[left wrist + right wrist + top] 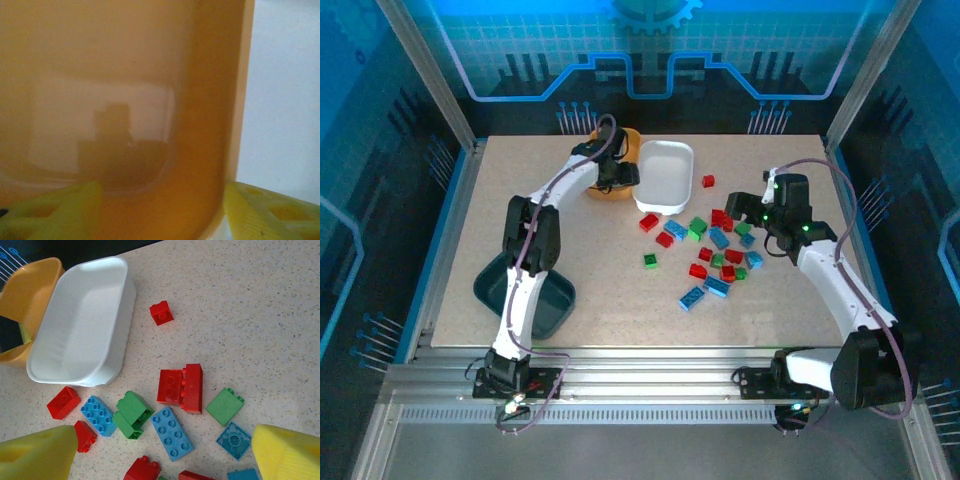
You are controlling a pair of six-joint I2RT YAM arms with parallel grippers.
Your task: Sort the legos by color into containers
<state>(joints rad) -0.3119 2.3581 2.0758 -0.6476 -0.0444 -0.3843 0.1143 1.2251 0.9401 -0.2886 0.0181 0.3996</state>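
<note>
Red, green and light blue legos (720, 255) lie scattered right of the table's middle, and one red brick (708, 181) sits apart by the white tub (665, 147). My right gripper (752, 215) hovers open over them. Below its jaws (165, 450) lie a long blue brick (171, 433), a red pair (181, 387) and green bricks (131, 414). My left gripper (615, 180) is at the orange-yellow tub (632, 140), open, with its fingers (55, 210) either side of the tub's right wall (200, 100). The dark teal tub (545, 305) sits near left.
The white tub (125, 325) holds nothing and touches the orange-yellow tub (30, 285). Bare tabletop (610, 250) lies between the teal tub and the legos. A metal rail (640, 385) runs along the near edge, and frame posts stand at the corners.
</note>
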